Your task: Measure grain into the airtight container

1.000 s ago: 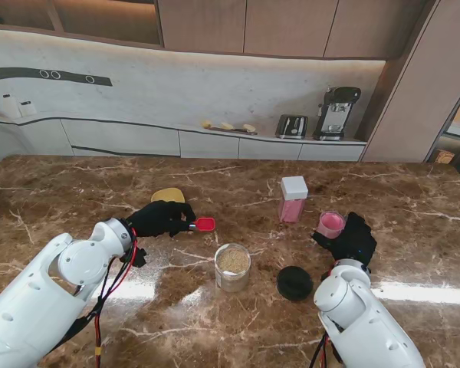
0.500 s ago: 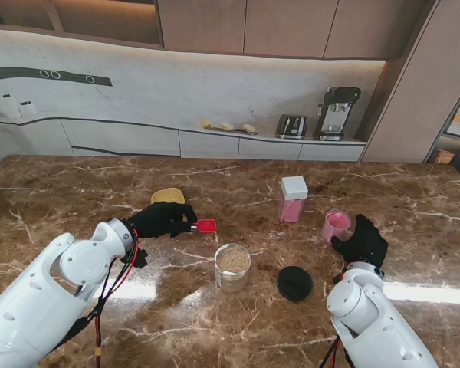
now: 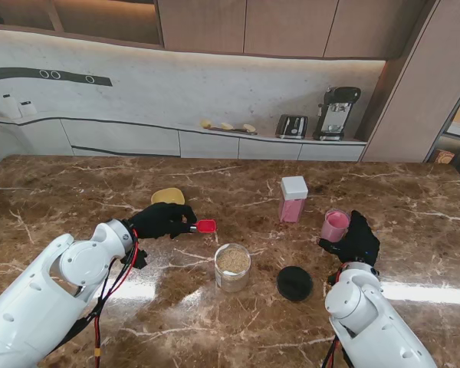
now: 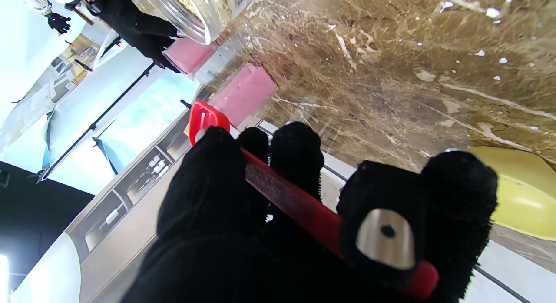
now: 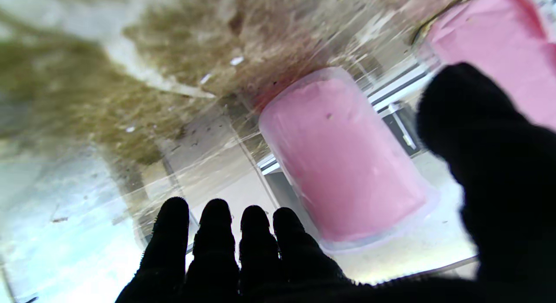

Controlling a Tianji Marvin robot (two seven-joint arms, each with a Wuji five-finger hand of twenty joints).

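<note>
Since the earlier frame the open right hand [image 3: 356, 239] has closed in on the pink cup [image 3: 334, 225] without grasping it, while the left hand [image 3: 162, 219] grips the red scoop [image 3: 205, 225] left of the grain jar [image 3: 232, 267]; no grain is measured yet.

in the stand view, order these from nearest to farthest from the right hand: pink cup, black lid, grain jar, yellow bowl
From the right hand:
1. Pink cup, right at the fingers, just to their left.
2. Black lid, left of the hand and nearer to me.
3. Grain jar, mid-table, farther left.
4. Yellow bowl, far left, behind the left hand.
</note>
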